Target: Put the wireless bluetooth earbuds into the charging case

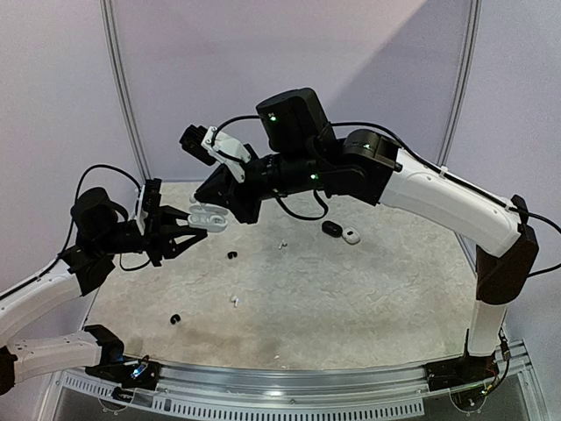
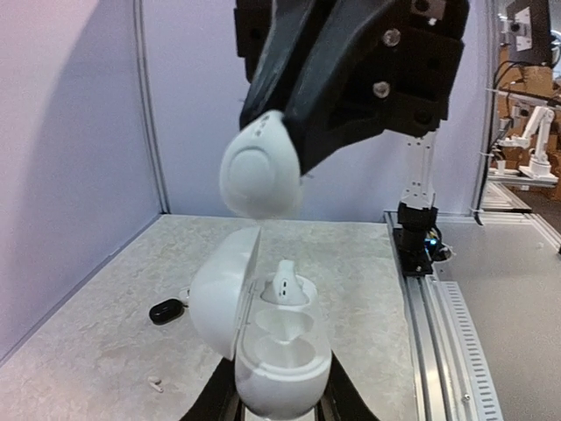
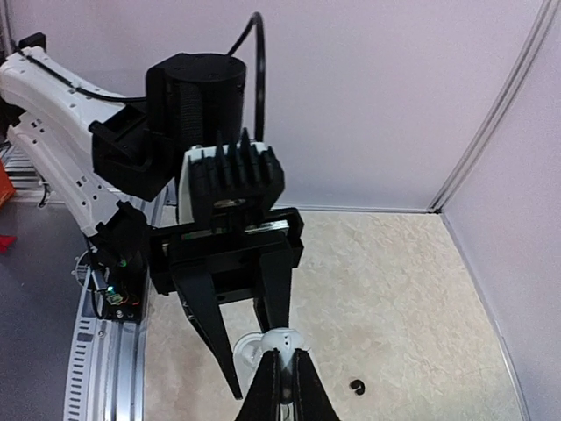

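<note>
The left gripper [image 1: 193,226] is clamped round the base of an open white charging case [image 2: 280,377]. Its lid [image 2: 223,303] is swung off to one side, and one white earbud [image 2: 285,285] sits in the far pocket. The right gripper [image 2: 280,140] hangs just above, pinched tight on what looks like a second white earbud [image 2: 259,171]; I can't make out its stem. The empty pocket [image 2: 285,333] lies almost straight below that gripper's tips, so the right arm seems placed to lower it.
</note>
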